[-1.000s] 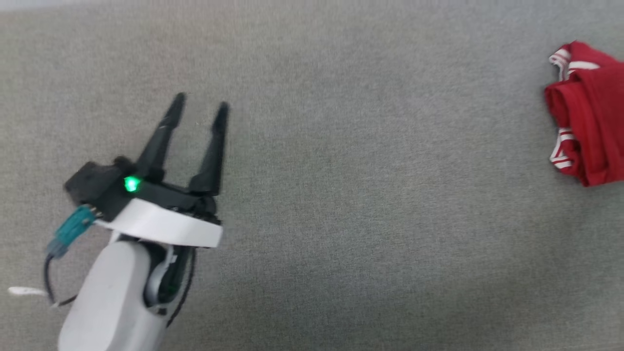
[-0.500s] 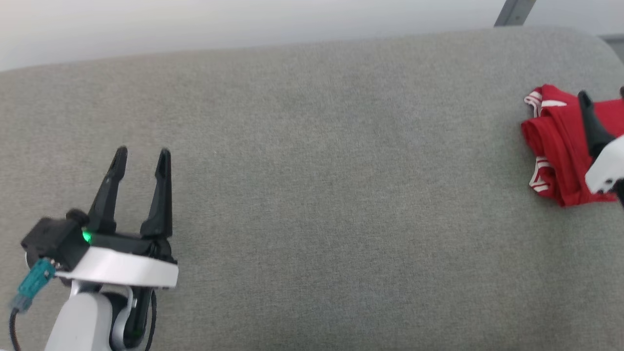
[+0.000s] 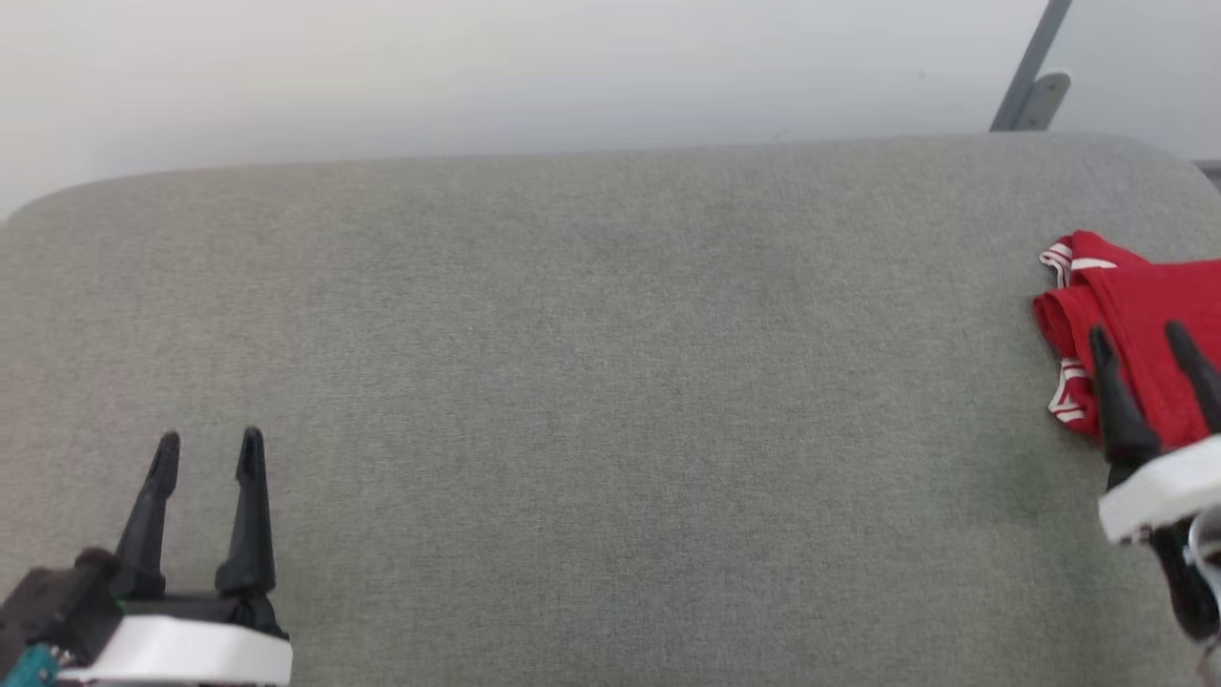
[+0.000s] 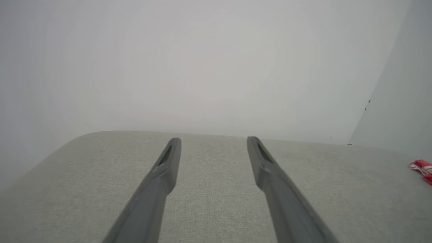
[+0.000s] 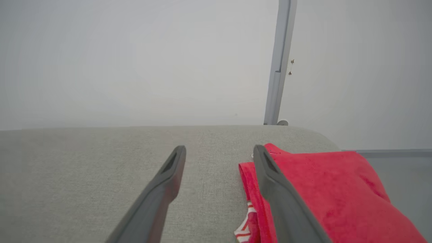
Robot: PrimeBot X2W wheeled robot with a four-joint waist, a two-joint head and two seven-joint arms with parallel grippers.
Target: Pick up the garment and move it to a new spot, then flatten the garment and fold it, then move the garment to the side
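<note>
The garment (image 3: 1145,315), bright red with red-and-white striped trim, lies folded in a bundle at the right end of the grey padded surface (image 3: 610,382). My right gripper (image 3: 1140,339) hovers over its near left part, open, nothing between the fingers. In the right wrist view the garment (image 5: 324,189) spreads under and right of the right gripper (image 5: 219,150). At the lower left my left gripper (image 3: 208,444) stands open and empty, far from the garment. The left wrist view shows the left gripper (image 4: 213,141) above bare fabric and a sliver of the garment (image 4: 422,167) at the far right.
A pale wall runs behind the surface's rounded far edge. A grey metal post (image 3: 1030,86) rises at the back right, also seen as the post (image 5: 280,64) in the right wrist view. The surface ends just right of the garment.
The head camera has tilted up, so the wall and far edge now show. The right gripper has come into view beside the garment. Both grippers stay open.
</note>
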